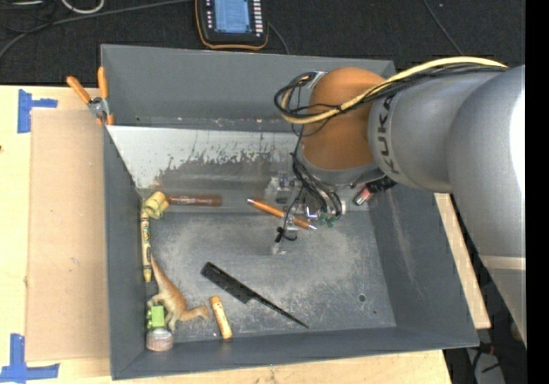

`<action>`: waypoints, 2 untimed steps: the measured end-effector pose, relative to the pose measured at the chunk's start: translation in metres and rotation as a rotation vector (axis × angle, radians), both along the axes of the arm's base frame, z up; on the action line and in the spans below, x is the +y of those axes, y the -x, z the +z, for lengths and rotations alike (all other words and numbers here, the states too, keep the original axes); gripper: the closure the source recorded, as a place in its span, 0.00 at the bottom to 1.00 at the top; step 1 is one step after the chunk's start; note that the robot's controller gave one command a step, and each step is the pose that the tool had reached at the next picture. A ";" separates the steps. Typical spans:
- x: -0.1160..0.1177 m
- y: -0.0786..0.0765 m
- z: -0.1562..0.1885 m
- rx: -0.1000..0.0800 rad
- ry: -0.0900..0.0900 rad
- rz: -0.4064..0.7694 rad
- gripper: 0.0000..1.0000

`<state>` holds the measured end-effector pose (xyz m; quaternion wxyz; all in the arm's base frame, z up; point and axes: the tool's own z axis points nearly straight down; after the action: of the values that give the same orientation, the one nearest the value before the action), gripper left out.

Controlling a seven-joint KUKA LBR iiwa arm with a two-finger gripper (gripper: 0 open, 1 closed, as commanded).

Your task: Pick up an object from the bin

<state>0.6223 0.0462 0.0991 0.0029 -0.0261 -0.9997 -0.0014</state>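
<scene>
My gripper [286,231] hangs low over the middle of the bin, just right of centre, beneath the arm's wrist. An orange pencil-like stick [265,207] lies slanted right beside it, and its right end runs in under the gripper body. I cannot make out whether the stick is gripped. A brown rod [194,200] lies flat to the left by the back wall. A black comb [252,295] lies diagonally on the floor below the gripper, apart from it.
Along the left wall lies a yellow crayon. In the front left corner are a tan long-necked toy animal [176,300], a small green piece [156,316], a round cap [159,340] and a short yellow stick [221,318].
</scene>
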 end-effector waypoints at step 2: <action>-0.046 0.005 -0.029 -0.002 0.000 0.067 1.00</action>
<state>0.6173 0.0007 0.0704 0.0021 0.0072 -1.0000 -0.0014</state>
